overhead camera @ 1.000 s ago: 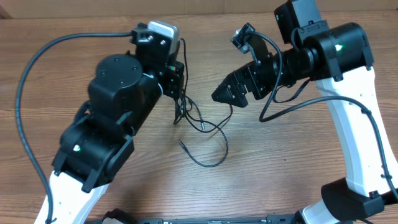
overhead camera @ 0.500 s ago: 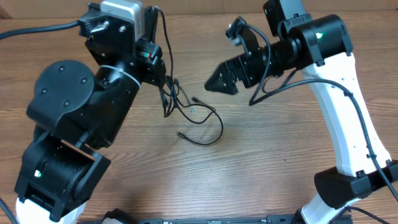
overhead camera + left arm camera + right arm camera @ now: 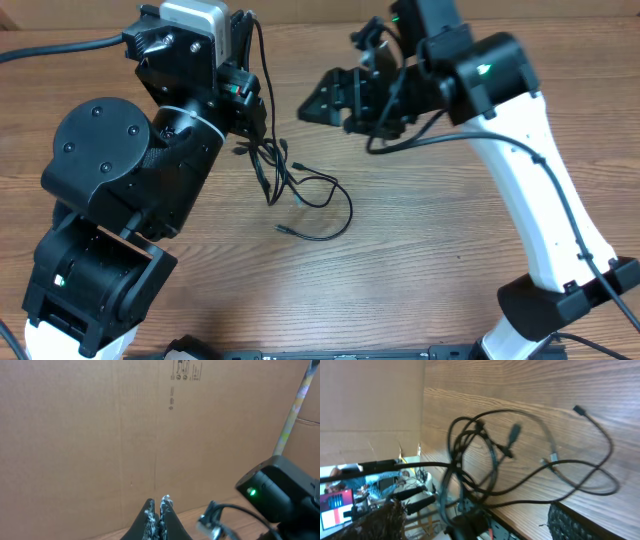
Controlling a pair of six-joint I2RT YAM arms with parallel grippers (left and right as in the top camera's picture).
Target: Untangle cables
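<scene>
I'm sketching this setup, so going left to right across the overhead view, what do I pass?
left arm → cables → right arm

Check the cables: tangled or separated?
Tangled. Right wrist view shows the cables looping through each other in one bunch, plug ends trailing loose.

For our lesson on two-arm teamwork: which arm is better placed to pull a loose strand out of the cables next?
Right, probably. The right gripper is open and aimed at the cables; the left gripper is shut, apparently holding the bundle's top.
</scene>
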